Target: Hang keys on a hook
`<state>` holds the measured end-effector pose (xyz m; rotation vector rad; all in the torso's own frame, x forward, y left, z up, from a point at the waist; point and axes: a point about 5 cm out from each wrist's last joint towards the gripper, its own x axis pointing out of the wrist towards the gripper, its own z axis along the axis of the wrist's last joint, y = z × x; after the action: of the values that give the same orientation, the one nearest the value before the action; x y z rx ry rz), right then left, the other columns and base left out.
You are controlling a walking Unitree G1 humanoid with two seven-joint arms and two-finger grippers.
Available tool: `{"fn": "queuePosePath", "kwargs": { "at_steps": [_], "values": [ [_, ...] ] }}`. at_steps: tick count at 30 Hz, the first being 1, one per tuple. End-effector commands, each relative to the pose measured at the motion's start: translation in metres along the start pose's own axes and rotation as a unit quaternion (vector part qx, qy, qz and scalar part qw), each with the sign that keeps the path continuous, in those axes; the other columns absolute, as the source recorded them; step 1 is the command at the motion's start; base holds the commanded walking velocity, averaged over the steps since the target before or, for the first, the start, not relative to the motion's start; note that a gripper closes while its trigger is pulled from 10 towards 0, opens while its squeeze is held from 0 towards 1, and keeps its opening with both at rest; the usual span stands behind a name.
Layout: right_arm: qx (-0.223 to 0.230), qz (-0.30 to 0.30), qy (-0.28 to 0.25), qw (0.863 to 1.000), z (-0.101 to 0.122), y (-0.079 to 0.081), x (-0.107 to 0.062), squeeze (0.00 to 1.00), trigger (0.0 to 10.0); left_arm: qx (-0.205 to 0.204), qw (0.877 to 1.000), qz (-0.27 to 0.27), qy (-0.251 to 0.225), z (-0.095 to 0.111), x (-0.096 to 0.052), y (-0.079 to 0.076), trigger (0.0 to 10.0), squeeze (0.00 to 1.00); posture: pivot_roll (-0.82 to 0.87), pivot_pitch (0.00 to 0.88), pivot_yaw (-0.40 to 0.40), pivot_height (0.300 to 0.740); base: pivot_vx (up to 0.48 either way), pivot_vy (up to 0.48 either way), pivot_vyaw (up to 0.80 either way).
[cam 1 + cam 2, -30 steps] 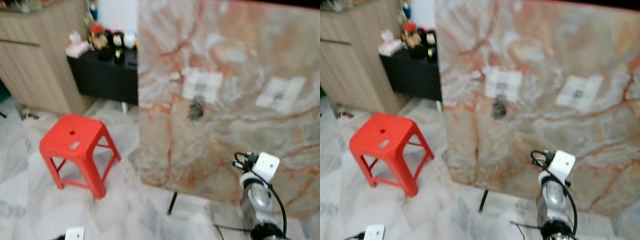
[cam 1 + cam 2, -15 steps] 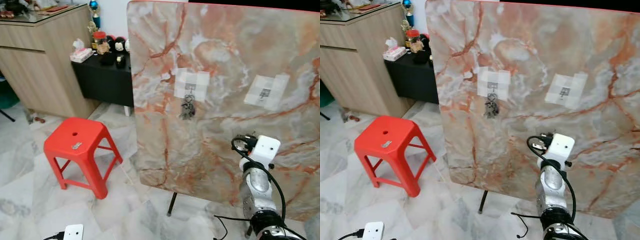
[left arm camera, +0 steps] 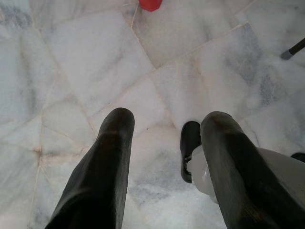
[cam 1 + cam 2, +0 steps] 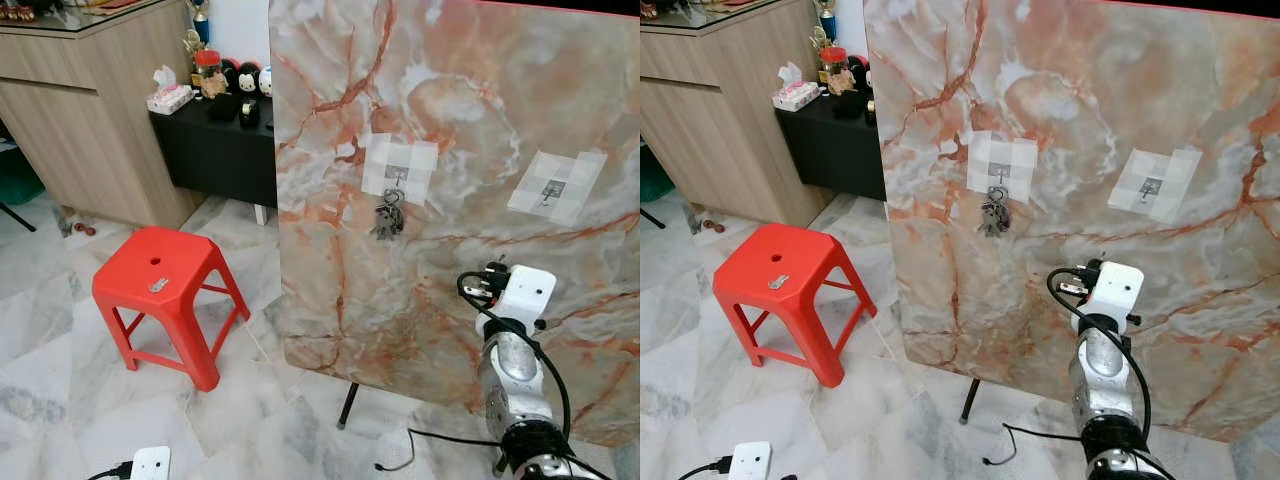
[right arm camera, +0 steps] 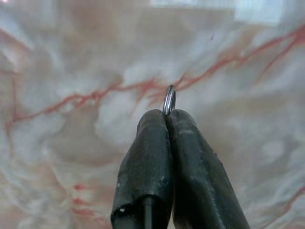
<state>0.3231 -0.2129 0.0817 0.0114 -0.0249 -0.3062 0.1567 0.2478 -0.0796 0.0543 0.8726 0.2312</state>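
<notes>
No readable text, labels, brands or numbers anywhere that I can make out. The tissue box on the black cabinet might carry print, but it's too small to tell. The white taped patches on the marble board look blank, and so does the small tag on the red stool.

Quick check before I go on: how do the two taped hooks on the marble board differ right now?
The left hook carries a bunch of keys hanging below it; the right hook is bare. The left hook's white tape patch sits square to the board, while the right hook's patch is tilted. Both are small metal hooks taped at about the same height. The right gripper pinches a key ring.
</notes>
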Motion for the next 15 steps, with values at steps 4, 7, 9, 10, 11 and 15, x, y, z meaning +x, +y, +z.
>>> {"fn": "queuePosePath", "kwargs": {
  "at_steps": [4, 7, 9, 10, 11, 15],
  "values": [
    [-0.073, -0.031, -0.045, 0.996, 0.013, -0.006, -0.005, 0.00, 10.0, 0.003, 1.000, 0.000, 0.010, -0.006, -0.002, 0.003, 10.0, 0.00, 0.09, 0.000, -0.031, 0.740, 0.000, 0.000, 0.00],
    [-0.121, -0.054, -0.064, 0.989, 0.018, -0.011, -0.007, 0.00, 10.0, 0.004, 1.000, 0.001, 0.010, -0.006, -0.002, 0.003, 10.0, 0.00, 0.09, 0.000, -0.027, 0.740, 0.000, 0.000, 0.00],
    [-0.157, -0.080, -0.078, 0.981, 0.022, -0.017, -0.007, 0.00, 10.0, 0.005, 1.000, 0.001, 0.010, -0.006, -0.002, 0.004, 10.0, 0.00, 0.09, 0.000, -0.025, 0.740, 0.000, 0.000, 0.00],
    [-0.164, -0.091, -0.080, 0.979, 0.023, -0.019, -0.007, 0.00, 10.0, 0.006, 1.000, 0.001, 0.010, -0.006, -0.002, 0.004, 10.0, 0.00, 0.10, 0.000, -0.026, 0.740, 0.000, 0.000, 0.00],
    [-0.168, -0.097, -0.081, 0.978, 0.023, -0.021, -0.007, 0.00, 10.0, 0.006, 1.000, 0.001, 0.010, -0.006, -0.002, 0.004, 10.0, 0.00, 0.10, 0.000, -0.026, 0.740, 0.000, 0.000, 0.00],
    [-0.197, -0.124, -0.079, 0.969, 0.024, -0.026, -0.007, 0.00, 10.0, 0.004, 1.000, 0.001, 0.011, -0.007, -0.002, 0.004, 10.0, 0.00, 0.11, 0.000, -0.036, 0.740, 0.000, 0.000, 0.00]
  ]
}}
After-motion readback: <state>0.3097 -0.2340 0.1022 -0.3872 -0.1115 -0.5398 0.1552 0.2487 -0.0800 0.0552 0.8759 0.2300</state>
